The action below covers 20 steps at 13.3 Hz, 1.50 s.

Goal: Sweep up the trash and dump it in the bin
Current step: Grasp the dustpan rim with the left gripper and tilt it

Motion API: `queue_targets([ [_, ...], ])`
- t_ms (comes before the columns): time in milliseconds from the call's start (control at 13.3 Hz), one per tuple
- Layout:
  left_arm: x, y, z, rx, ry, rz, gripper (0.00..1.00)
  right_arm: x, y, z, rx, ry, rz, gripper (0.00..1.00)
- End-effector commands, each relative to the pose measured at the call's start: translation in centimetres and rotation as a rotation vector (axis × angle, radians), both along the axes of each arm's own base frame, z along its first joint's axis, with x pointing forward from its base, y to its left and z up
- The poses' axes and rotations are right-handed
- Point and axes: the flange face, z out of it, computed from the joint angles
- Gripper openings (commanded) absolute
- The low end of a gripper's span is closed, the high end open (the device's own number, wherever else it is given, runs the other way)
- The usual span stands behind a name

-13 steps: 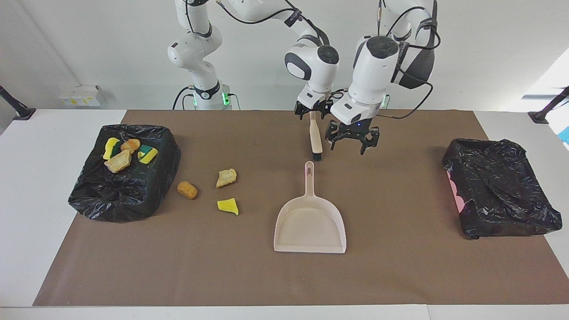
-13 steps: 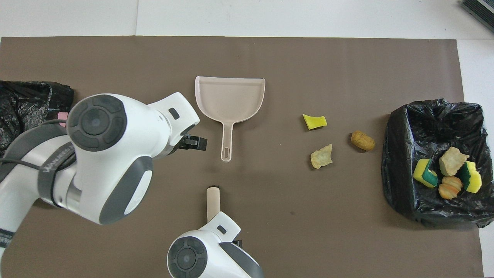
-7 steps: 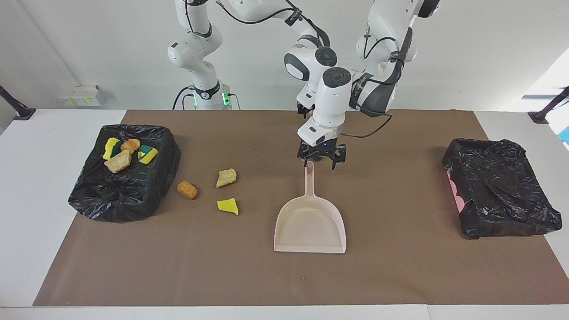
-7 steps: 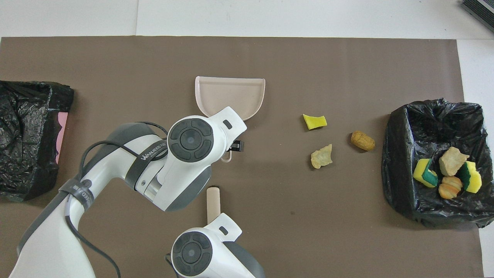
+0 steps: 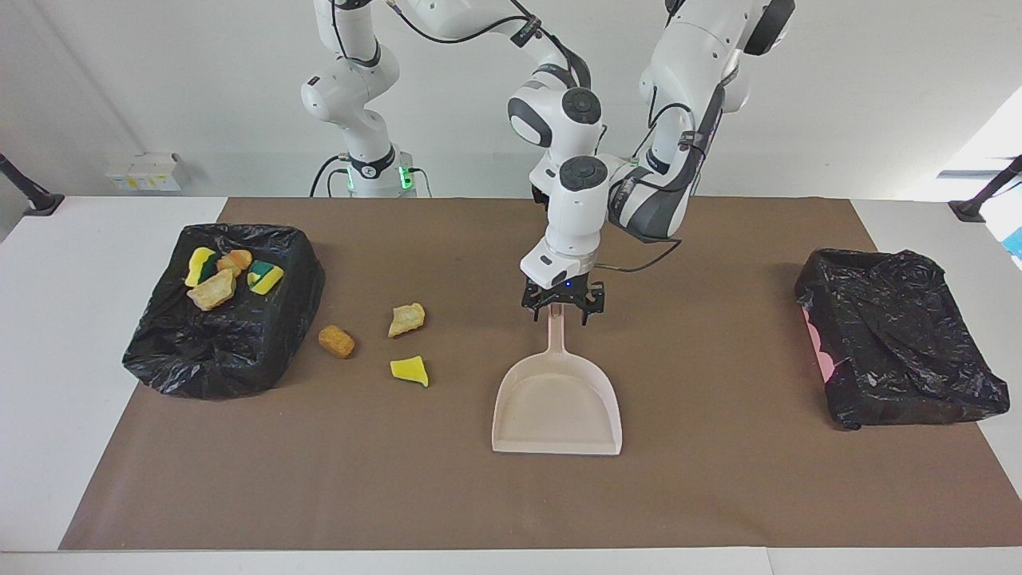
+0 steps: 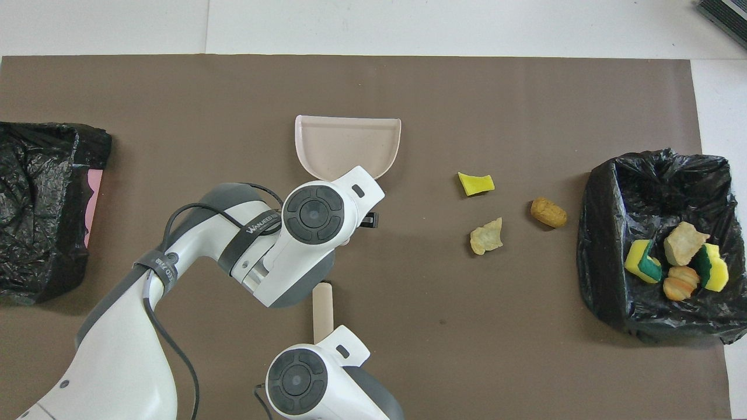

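Clock bearings are being read in the overhead view, 12 o'clock pointing away from the robots.

- The dustpan (image 6: 348, 140) is lying flat on the brown mat (image 6: 175, 93) mid-counter, its handle pointing to 6 o'clock.
- The left gripper (image 5: 561, 310) is being held low over the handle's end. Its fingers are being kept wide, one on each side of the handle; contact cannot be told.
- The brush (image 6: 322, 304) is being seen at 6 o'clock of the dustpan, its handle sticking out from under the right arm's wrist (image 6: 297, 382). The right gripper is being hidden by that wrist and by the left arm, so its fingers cannot be told.
- Three pieces of the trash (image 6: 486, 236) are lying loose on the mat at 3 o'clock of the dustpan: a yellow bit (image 6: 475, 183), a tan lump and an orange-brown lump (image 6: 548, 212).
- The other four pieces are lying in the black-bagged bin (image 6: 659, 175) at 3 o'clock.
- A second black-bagged bin (image 6: 41, 204) is sitting at 9 o'clock.
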Motion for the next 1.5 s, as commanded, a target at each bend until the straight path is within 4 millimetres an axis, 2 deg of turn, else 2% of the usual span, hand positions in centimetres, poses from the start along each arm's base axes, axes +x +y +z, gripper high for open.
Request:
queue_targets([
  [0,0.2,-0.6,0.2,-0.002,-0.015,0.004,0.65,-0.5,-0.8,0.4,0.034,0.034,-0.025,0.18],
  [75,0.1,-0.7,0.0,0.003,-0.01,0.001,0.59,-0.5,-0.8,0.4,0.037,0.034,-0.025,0.07],
  [150,0.3,-0.6,0.2,0.006,-0.012,-0.001,0.49,-0.5,-0.8,0.5,0.038,0.033,-0.025,0.0],
  [301,0.6,-0.5,0.6,0.002,-0.025,0.0,0.33,-0.3,-0.5,0.6,0.037,0.036,-0.025,0.0],
  [451,1.2,-0.3,1.4,0.001,-0.034,-0.001,0.08,0.2,-0.4,1.5,0.043,0.034,-0.032,0.0],
  [526,1.3,-0.1,1.5,0.005,-0.038,-0.025,0.0,0.5,-0.9,1.8,0.029,0.05,-0.032,0.0],
  [752,1.3,1.0,2.6,0.054,-0.029,-0.146,0.0,2.3,-3.4,3.9,0.011,0.07,-0.077,0.0],
  [902,1.8,2.9,4.3,0.099,-0.024,-0.211,0.0,4.0,-5.9,5.4,-0.006,0.079,-0.109,0.0],
  [1053,1.9,4.4,5.2,0.143,-0.001,-0.323,0.0,5.4,-8.0,7.1,-0.003,0.076,-0.109,0.0],
  [1278,2.1,7.7,6.7,0.215,0.067,-0.554,0.0,8.6,-12.6,9.4,0.002,0.093,-0.1,0.0],
  [1429,2.7,10.0,7.4,0.178,0.109,-0.65,0.0,11.6,-16.1,10.8,-0.037,0.079,-0.074,0.0],
])
